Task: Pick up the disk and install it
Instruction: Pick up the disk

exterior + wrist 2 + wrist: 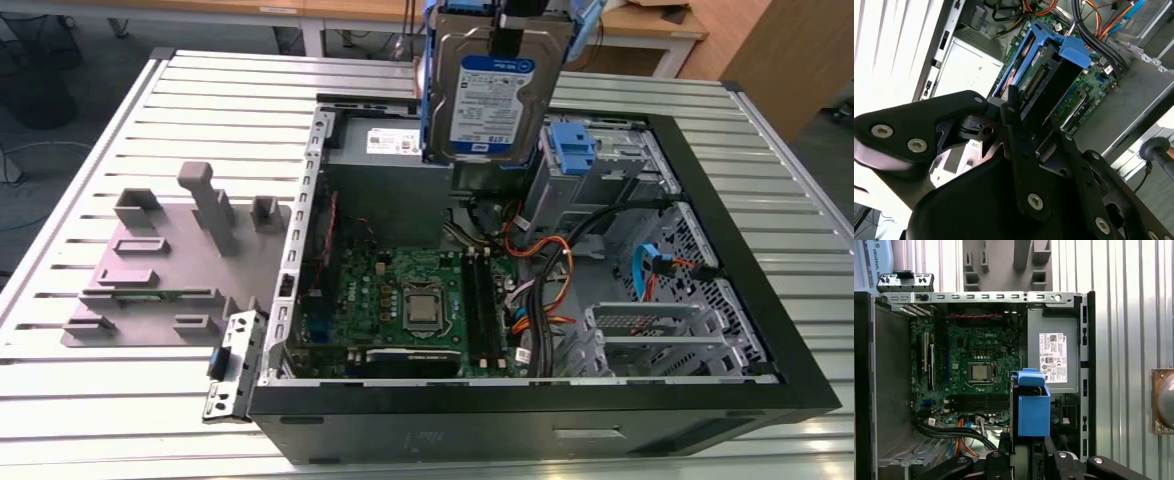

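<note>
Gripper: your gripper point(511, 30) squeezes the disk between its black fingers point(1019, 130).
Disk: the disk point(487, 100) hangs in the air, standing on end. In the exterior view you see its white and blue label and the blue rails on its sides.
Place: it is above the open computer case point(534, 420), near the grey power box point(387, 150).
Inside the case: a green board point(400, 290) and many wires.
Table: the case lies on a stripy silver table point(107, 400). A grey stand point(160, 270) sits at the exterior view's left.

In the exterior view the disk point(491, 100) hides part of the power supply point(384, 150).
</note>
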`<state>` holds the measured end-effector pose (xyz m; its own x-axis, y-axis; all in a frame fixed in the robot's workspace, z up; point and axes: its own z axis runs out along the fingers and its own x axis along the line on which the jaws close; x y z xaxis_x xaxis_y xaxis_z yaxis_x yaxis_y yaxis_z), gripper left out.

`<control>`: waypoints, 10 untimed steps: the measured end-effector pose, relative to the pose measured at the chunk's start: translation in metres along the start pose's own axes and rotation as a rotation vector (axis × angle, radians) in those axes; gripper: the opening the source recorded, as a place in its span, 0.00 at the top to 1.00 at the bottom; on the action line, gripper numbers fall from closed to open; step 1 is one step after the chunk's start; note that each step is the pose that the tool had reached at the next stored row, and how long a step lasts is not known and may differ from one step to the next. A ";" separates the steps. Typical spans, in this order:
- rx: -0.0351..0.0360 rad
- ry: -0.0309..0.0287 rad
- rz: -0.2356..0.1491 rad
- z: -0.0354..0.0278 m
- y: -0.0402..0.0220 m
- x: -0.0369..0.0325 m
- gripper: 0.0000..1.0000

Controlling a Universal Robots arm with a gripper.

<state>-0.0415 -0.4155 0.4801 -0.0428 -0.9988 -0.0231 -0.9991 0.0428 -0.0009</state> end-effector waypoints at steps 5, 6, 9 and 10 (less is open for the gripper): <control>0.0000 0.0002 0.002 -0.0002 -0.0004 0.0086 0.65; 0.0000 0.0002 0.002 -0.0002 -0.0004 0.0103 0.65; 0.0001 0.0003 0.003 -0.0003 -0.0007 0.0155 0.65; 0.0001 0.0004 0.003 -0.0004 -0.0007 0.0172 0.65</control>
<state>-0.0415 -0.4327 0.4801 -0.0463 -0.9987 -0.0227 -0.9989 0.0463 -0.0009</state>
